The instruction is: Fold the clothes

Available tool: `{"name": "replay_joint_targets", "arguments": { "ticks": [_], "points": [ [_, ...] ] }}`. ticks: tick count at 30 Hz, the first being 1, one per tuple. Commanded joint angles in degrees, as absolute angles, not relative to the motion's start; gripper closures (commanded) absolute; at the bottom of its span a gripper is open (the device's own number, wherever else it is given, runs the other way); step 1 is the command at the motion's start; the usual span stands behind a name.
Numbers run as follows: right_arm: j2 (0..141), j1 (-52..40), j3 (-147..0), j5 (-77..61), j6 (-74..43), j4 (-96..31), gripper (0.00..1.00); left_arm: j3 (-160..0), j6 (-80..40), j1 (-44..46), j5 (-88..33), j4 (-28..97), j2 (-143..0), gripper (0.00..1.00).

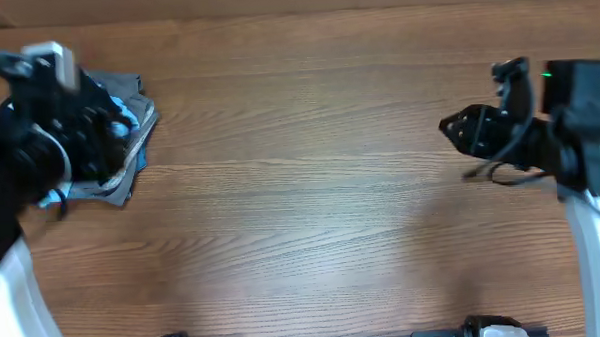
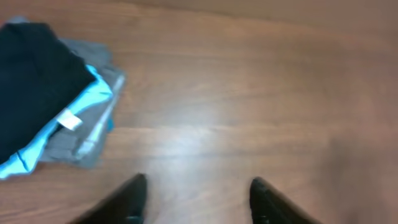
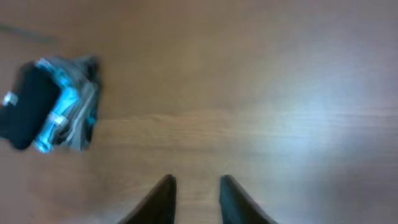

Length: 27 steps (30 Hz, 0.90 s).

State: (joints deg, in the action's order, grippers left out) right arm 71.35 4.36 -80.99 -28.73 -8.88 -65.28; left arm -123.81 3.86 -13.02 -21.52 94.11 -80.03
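The left arm (image 1: pixel 49 137) is reaching over the left end of the table (image 1: pixel 311 188). From overhead it is showing as a dark blur that is covering part of a small pile of clothes. The left claw (image 2: pixel 198 202) is hanging above the wood with its two fingers (image 2: pixel 134 199) standing well apart, and only bare table is showing between them. It is holding nothing.

The right arm (image 1: pixel 539 130) is stretching in from the right side and pointing left across the table. The right claw (image 3: pixel 196 199) is hovering over open wood. Its fingers are sitting close together with a narrow gap, and nothing is caught in that gap.

The table is showing a brown wood grain with a soft glare across the middle. Nothing of the room beyond it is coming into view.

The black T-shirt (image 2: pixel 31 81) is lying folded on top of the pile. Its small white label (image 2: pixel 68 119) is peeking out at the edge. A light blue shirt (image 2: pixel 93 93) is lying under it, and grey garments (image 2: pixel 68 146) are lying under that. In the left wrist view the pile is sitting ahead and to the left of the left claw, near it but not touching. In the right wrist view the pile is sitting far off, well apart from the right claw.
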Motion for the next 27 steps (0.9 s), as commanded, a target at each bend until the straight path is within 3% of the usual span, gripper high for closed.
{"name": "replay_joint_targets", "arguments": {
  "ticks": [1,2,3,4,27],
  "points": [
    [64.0,4.2,-83.4,-31.5,-7.5,-63.3,0.51,-124.5,0.5,-6.7,-11.2,96.8,-76.2,0.00],
    [62.5,4.2,-83.4,-31.4,-7.4,-62.7,0.37,-124.1,-1.3,-5.4,-9.8,96.8,-75.5,0.00],
    [61.1,4.2,-83.4,-31.4,-7.4,-62.3,0.05,-123.7,-1.9,-4.4,-9.3,96.8,-74.7,0.00],
    [59.8,4.2,-83.4,-31.4,-7.4,-62.1,0.00,-123.4,-1.9,-3.7,-9.3,96.8,-74.3,0.00],
    [56.1,4.2,-83.3,-27.5,-7.4,-66.9,0.00,-123.4,-1.9,-3.3,-9.0,96.8,-76.7,0.00]
  ]
}}
